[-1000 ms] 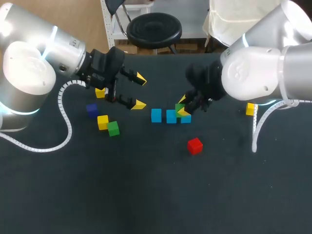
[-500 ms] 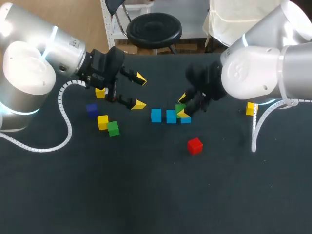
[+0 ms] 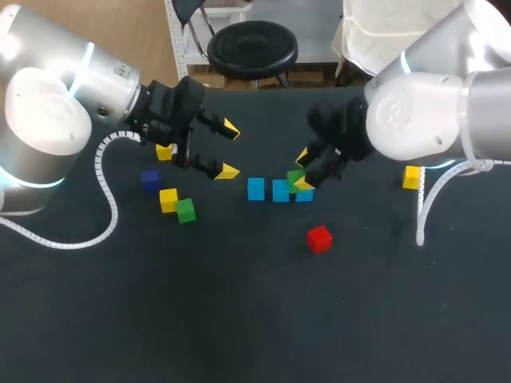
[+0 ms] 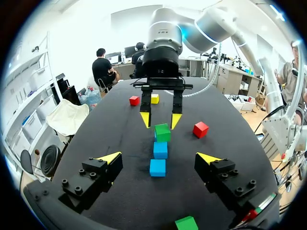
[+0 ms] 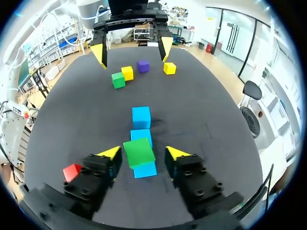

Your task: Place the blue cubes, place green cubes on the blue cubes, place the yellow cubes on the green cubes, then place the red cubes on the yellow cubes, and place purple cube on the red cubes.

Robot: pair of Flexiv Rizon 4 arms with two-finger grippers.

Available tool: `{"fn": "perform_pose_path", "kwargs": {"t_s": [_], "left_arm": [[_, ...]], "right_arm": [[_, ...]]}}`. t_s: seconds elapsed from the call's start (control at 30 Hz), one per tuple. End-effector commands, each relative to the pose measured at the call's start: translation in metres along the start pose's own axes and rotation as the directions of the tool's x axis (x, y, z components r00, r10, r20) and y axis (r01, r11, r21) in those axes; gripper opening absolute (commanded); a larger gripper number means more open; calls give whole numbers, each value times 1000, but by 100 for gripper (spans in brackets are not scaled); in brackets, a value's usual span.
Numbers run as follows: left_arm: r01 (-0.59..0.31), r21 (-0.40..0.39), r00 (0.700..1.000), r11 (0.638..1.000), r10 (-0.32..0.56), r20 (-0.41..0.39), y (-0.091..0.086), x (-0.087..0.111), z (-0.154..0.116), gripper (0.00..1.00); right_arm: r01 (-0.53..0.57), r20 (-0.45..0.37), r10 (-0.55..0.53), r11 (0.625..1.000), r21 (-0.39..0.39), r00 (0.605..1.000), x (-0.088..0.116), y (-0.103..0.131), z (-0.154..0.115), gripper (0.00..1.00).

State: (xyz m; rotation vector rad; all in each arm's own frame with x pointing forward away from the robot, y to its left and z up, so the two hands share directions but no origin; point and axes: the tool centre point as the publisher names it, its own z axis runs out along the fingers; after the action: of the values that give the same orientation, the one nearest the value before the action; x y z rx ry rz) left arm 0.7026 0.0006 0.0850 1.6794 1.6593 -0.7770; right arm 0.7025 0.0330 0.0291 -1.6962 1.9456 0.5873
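Three blue cubes [image 3: 255,188] lie in a row mid-table. A green cube [image 3: 295,176] rests, slightly askew, on the blue cube [image 5: 145,169] at the row's right end. My right gripper [image 3: 303,171] straddles that green cube [image 5: 139,152], open, with a gap showing beside the cube. My left gripper [image 3: 229,149] hangs open and empty left of the row, above the table; in its wrist view [image 4: 158,158] the nearest blue cube [image 4: 157,167] lies below and ahead of it. A red cube [image 3: 319,238] lies in front of the row.
At the left lie a yellow cube [image 3: 165,152], a purple cube [image 3: 151,180], another yellow cube [image 3: 168,199] and a green cube [image 3: 186,211]. A yellow cube [image 3: 412,177] sits at the right, and a second red cube [image 4: 135,100] beyond it.
My right gripper's fingers have spread away from the green cube and drawn back slightly; the cube stays on the blue one. The left arm has not moved.
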Motion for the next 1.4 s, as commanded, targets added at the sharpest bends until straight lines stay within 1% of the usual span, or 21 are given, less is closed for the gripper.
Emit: {"fn": "perform_pose_path", "kwargs": {"t_s": [0.03, 0.23, 0.33, 0.4, 0.43, 0.5, 0.57, 0.7, 0.8, 0.87, 1.0, 1.2, 1.27, 1.4], "left_arm": [[-2, 1, 1000, 1000, 2, 3, 1, 1, 0, 100], [-2, 1, 1000, 1000, 2, 3, 1, 1, 0, 100], [-2, 1, 1000, 1000, 2, 3, 1, 1, 0, 100], [-2, 1, 1000, 1000, 2, 3, 1, 1, 0, 100], [-2, 1, 1000, 1000, 2, 3, 1, 1, 0, 100], [-2, 1, 1000, 1000, 2, 3, 1, 1, 0, 100], [-2, 1, 1000, 1000, 2, 3, 1, 1, 0, 100], [-2, 1, 1000, 1000, 2, 3, 1, 1, 0, 100], [-2, 1, 1000, 1000, 2, 3, 1, 1, 0, 100], [-2, 1, 1000, 1000, 2, 3, 1, 1, 0, 100], [-2, 1, 1000, 1000, 2, 3, 1, 1, 0, 100], [-2, 1, 1000, 1000, 2, 3, 1, 1, 0, 100], [-2, 1, 1000, 1000, 2, 3, 1, 1, 0, 100], [-2, 1, 1000, 1000, 2, 3, 1, 1, 0, 100]], "right_arm": [[2, -4, -2, 1000, 0, 1000, -1, 0, -1, 42], [6, -3, -6, 1000, -2, 1000, -2, 0, 2, 38], [2, 0, -2, 1000, 0, 1000, -1, 1, 3, 31], [-1, 2, 1, 1000, 4, 1000, -2, 3, 2, 20], [-2, 3, 2, 1000, 5, 1000, -2, 4, 2, 17], [-5, 5, 5, 1000, 11, 1000, -2, 6, 1, 14], [-6, 5, 6, 1000, 15, 1000, -2, 7, 0, 14], [-11, 6, 11, 1000, 22, 1000, -3, 9, 0, 9], [-11, 9, 10, 1000, 22, 1000, -3, 9, 0, 12], [-12, 9, 11, 1000, 22, 1000, -3, 9, 1, 18], [-11, 9, 11, 1000, 18, 1000, -2, 8, 2, 26], [-5, 11, 5, 1000, 16, 1000, -2, 5, 2, 25], [-2, 11, 2, 1000, 17, 1000, -2, 4, 2, 22], [2, 12, -2, 1000, 21, 1000, -2, 1, 2, 20]]}}
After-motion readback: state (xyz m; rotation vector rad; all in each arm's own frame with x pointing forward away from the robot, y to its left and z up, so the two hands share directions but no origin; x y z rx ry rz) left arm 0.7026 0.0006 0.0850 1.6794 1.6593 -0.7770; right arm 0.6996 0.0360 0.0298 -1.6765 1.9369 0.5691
